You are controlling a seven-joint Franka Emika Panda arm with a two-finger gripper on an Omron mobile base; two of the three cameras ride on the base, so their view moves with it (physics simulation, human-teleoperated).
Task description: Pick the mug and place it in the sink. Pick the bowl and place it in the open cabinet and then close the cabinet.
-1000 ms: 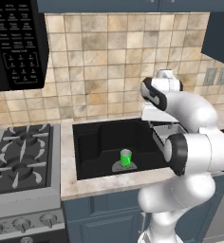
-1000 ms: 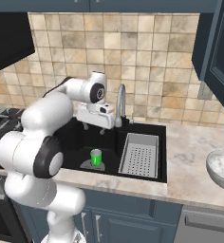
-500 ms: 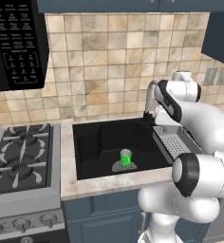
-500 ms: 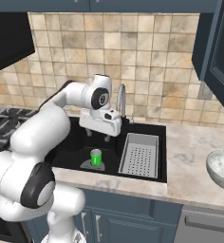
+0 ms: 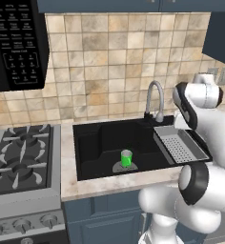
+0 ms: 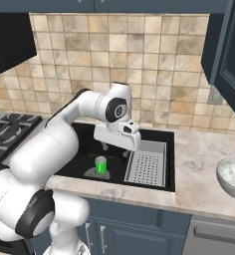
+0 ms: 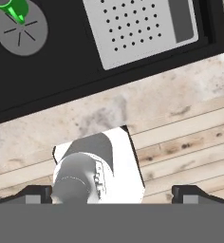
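The bright green mug point(image 5: 126, 157) point(image 6: 100, 165) stands upright on the round drain inside the black sink point(image 5: 90, 143) point(image 6: 165, 133), apart from everything else. My gripper point(image 6: 114, 149) hangs open and empty above the basin, between the mug and the grey perforated tray point(image 6: 147, 162). In the hand view the gripper point(image 7: 113, 194) has its tips spread wide, with the mug point(image 7: 14, 8) far off at the top left corner. The marbled whitish bowl point(image 6: 232, 177) sits on the counter at the far right. Above it is the dark blue-grey cabinet point(image 6: 229, 45), its door swung open.
A curved metal tap point(image 5: 155, 100) rises behind the sink. The perforated tray point(image 5: 181, 147) point(image 7: 142, 28) fills the basin's right side. A gas stove point(image 5: 19, 162) lies to the left under a black microwave point(image 5: 16, 43). Light stone counter point(image 6: 199, 159) runs between sink and bowl.
The arm has swung to the right, carrying the hand from over the middle of the basin toward the tray side. The mug has stayed on the drain. The jaws remain open.
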